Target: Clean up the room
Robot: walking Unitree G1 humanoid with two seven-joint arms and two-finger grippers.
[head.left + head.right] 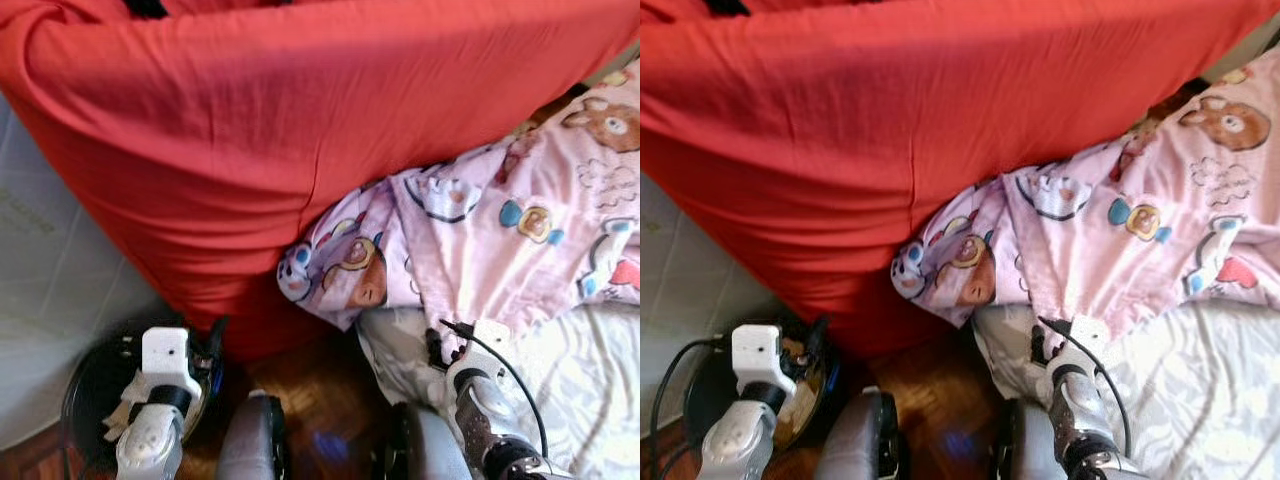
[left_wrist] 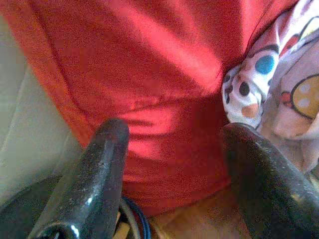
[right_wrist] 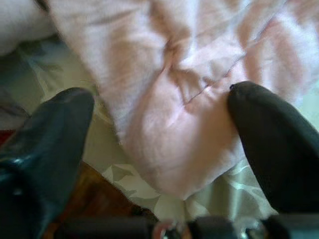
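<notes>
Head views: big red cushion (image 1: 300, 150) across the top and middle, slumped down onto the wooden floor (image 1: 310, 400). Pink blanket (image 1: 520, 230) with cartoon prints draped to the right of it, one folded corner tucked against the cushion's lower edge. White sheet (image 1: 590, 390) with a faint leaf pattern under the blanket at lower right. Pale quilted mattress (image 1: 50, 290) at far left. Round black bin (image 1: 85, 385) on the floor at lower left, touching the cushion's bottom. Left gripper (image 1: 212, 345) low at the left, over the bin's rim, just beside the cushion's bottom edge. Right gripper (image 1: 440, 350) low at right, at the blanket's hem where it meets the sheet, black cable looping over the wrist. Left wrist view: left gripper (image 2: 172, 144) with both black fingers (image 2: 94, 174) spread wide, nothing between them, aimed at the lower part of the red cushion (image 2: 149, 74); spotted blanket corner (image 2: 259, 79) beside it, bin rim and a strip of wood floor below. Right wrist view: right gripper (image 3: 159, 134) released, fingers (image 3: 271, 139) well apart on either side of a bunched pink blanket fold (image 3: 179, 114), not closed on it; patterned sheet (image 3: 149, 194) under the fold, sliver of wood floor near one finger.
</notes>
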